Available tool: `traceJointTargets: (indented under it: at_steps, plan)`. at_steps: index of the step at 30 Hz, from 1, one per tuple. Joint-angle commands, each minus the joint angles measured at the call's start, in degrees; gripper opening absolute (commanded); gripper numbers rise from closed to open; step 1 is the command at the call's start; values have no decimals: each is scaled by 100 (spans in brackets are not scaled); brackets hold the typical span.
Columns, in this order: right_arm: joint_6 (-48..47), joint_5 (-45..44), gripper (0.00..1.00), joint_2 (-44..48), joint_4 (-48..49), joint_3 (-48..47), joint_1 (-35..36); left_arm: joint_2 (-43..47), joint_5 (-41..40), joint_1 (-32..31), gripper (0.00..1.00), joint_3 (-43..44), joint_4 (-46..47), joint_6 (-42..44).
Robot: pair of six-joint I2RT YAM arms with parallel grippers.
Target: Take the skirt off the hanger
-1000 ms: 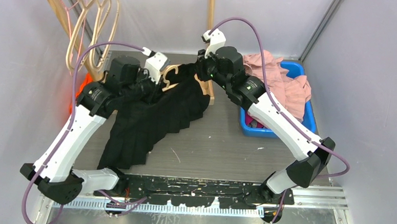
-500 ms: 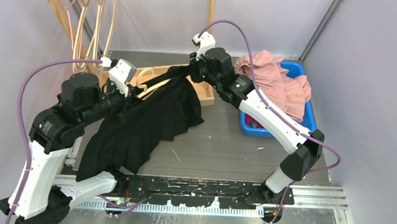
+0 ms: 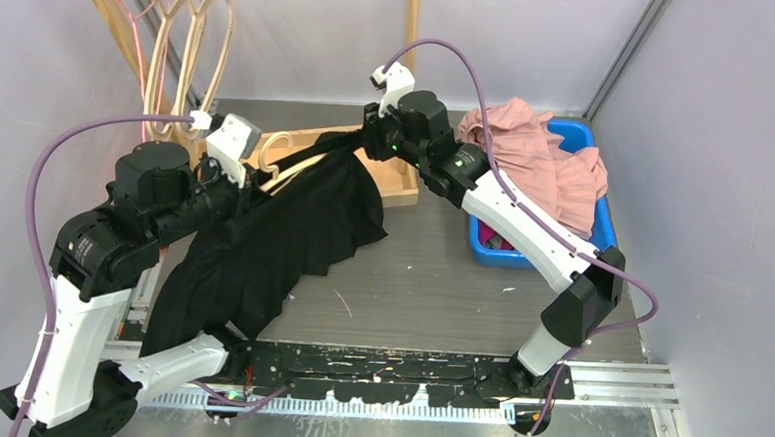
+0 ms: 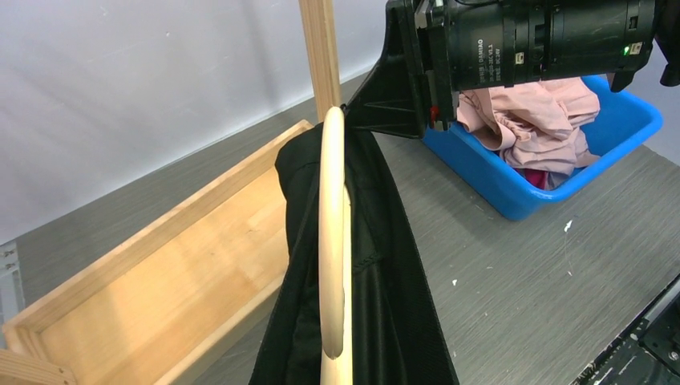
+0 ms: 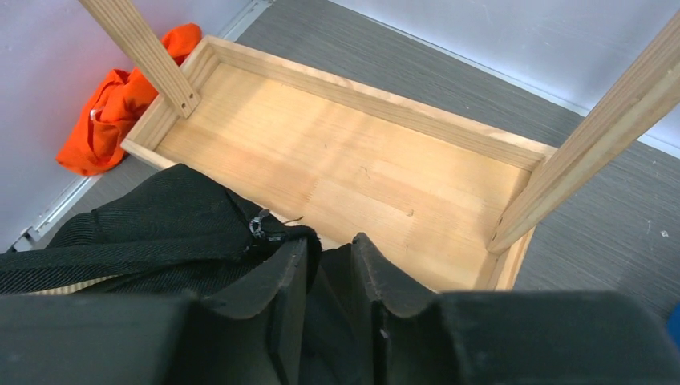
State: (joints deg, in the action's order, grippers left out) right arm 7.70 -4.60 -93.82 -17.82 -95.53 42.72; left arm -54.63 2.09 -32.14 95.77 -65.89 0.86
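A black pleated skirt (image 3: 283, 233) hangs on a pale wooden hanger (image 3: 282, 145), held in the air over the table's left half. My left gripper (image 3: 250, 176) holds the hanger's left end. In the left wrist view its fingers are out of frame, and the hanger (image 4: 333, 241) runs up the middle with the skirt (image 4: 385, 281) draped round it. My right gripper (image 3: 362, 142) is opening on the skirt's waistband at the hanger's far end. In the right wrist view black cloth (image 5: 160, 216) fills the gap between the fingers of the right gripper (image 5: 330, 249).
A wooden rack base tray (image 3: 395, 184) with an upright post (image 3: 411, 19) lies behind the skirt. Several empty hangers (image 3: 187, 48) hang at the back left. A blue bin (image 3: 507, 253) of pink clothes is on the right. An orange cloth (image 5: 104, 120) lies by the left wall.
My left arm has risen and swung left, carrying the hanger with it. My right gripper followed a little to the left, still on the waistband. The skirt has been dragged leftward.
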Motion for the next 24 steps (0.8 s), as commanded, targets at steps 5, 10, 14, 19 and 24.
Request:
traceJointTargets:
  at_steps: [5,10,14,19,24]
  plan:
    - [-231,931,47,591,-87,102,-341,-188,75,-21,0,-57,1170,69]
    - [-140,1360,58,1094,301,507,-268,-556,83,-20,0,-106,1749,172]
    - [27,1516,59,987,262,377,-164,-924,86,-27,0,42,1835,260]
    - [135,1578,58,786,278,333,-97,-1114,115,-27,0,61,2095,283]
    - [118,1431,58,693,305,389,-95,-1041,89,-20,0,60,2074,291]
